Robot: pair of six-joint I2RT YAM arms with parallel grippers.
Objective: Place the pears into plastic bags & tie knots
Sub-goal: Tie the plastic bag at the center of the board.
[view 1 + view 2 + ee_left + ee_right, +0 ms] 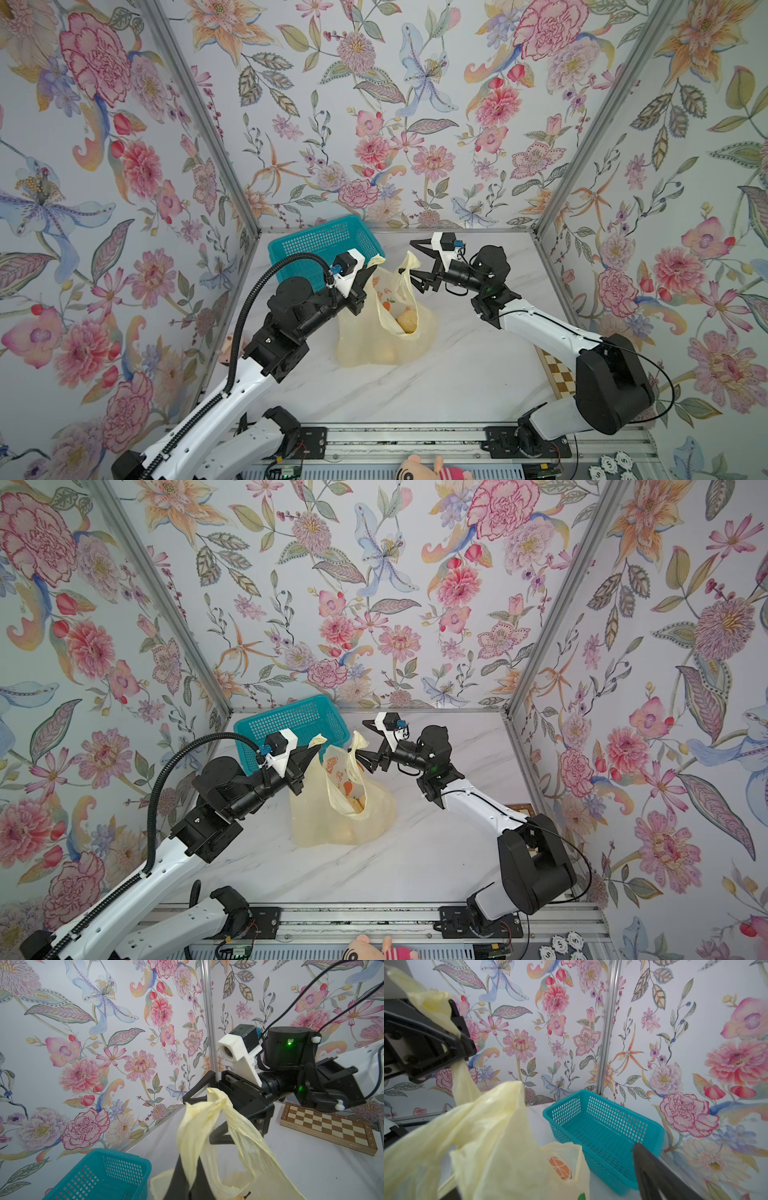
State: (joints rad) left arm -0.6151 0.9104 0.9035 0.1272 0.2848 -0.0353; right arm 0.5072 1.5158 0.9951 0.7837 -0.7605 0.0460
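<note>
Your pale-yellow, orange-printed plastic bag (386,332) sits on the worktop (457,374), pears (405,322) inside, its handle strips (409,264) raised.

White marble table (457,374) bears plastic bag (365,347), teal basket (316,241), chessboard (559,370), perhaps a pinkish toy (227,347).

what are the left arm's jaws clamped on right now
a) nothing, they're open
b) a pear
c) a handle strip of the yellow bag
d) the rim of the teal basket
C: in the left wrist view the left arm's jaws are shut on a pale-yellow handle strip of the bag, while the basket stands apart, untouched.
</note>
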